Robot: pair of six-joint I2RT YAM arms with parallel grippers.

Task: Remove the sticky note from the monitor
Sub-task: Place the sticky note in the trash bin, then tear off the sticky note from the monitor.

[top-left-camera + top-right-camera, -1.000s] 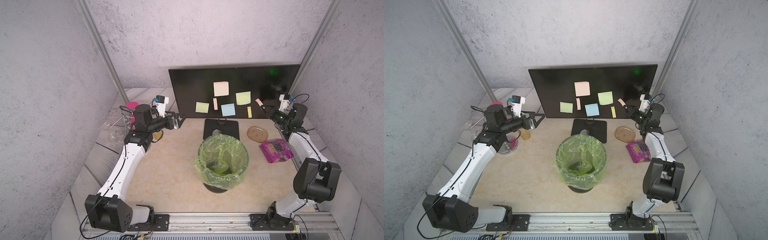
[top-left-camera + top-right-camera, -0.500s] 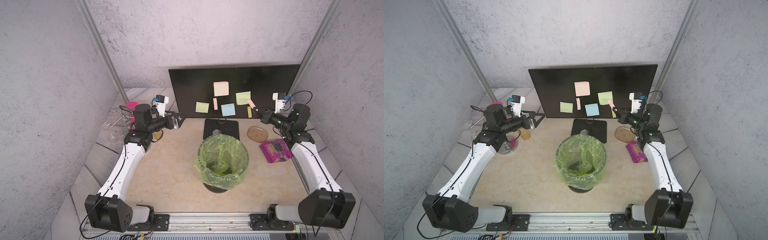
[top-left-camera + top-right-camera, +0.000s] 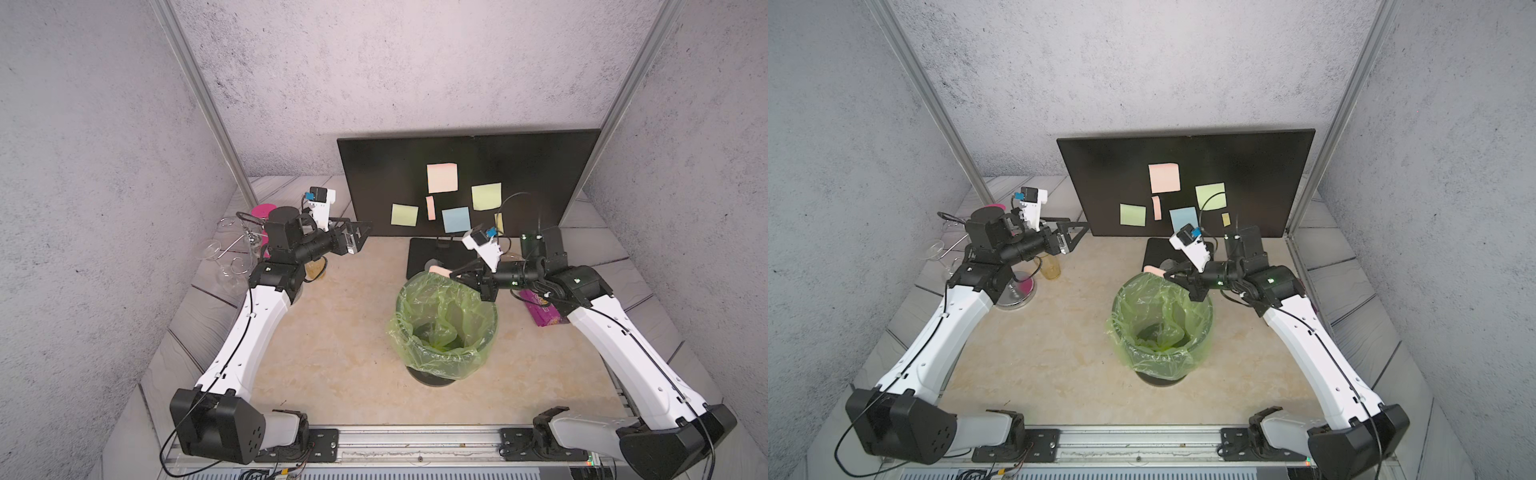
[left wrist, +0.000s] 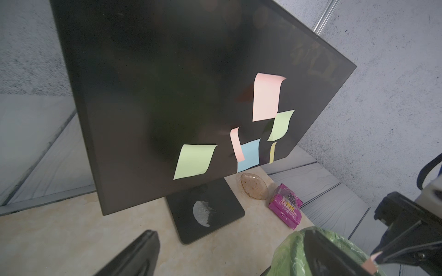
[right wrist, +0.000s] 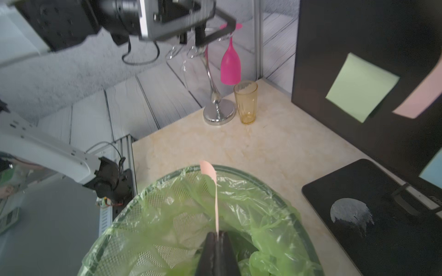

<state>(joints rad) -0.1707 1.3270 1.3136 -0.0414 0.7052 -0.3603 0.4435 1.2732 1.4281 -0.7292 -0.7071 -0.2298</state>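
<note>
The right gripper (image 5: pixel 217 233) pinches a pink sticky note (image 5: pixel 216 205) above the bin (image 3: pixel 419 291); the left gripper (image 3: pixel 362 235) has its fingers apart near the monitor (image 3: pixel 519 166).

Soft, even light falls from above in both top views, and you see only faint shadows on the table (image 3: pixel 332 353) beneath the arms and around the bin (image 3: pixel 469 365). The frame posts (image 3: pixel 206 99) splay outward toward the edges, a wide-lens effect. In the left wrist view the monitor (image 4: pixel 167 83) carries dim, murky reflections. In the right wrist view the right gripper (image 5: pixel 217 235) blurs at close range, while the pink sticky note (image 5: pixel 208 170) it pinches stays crisp.
</note>
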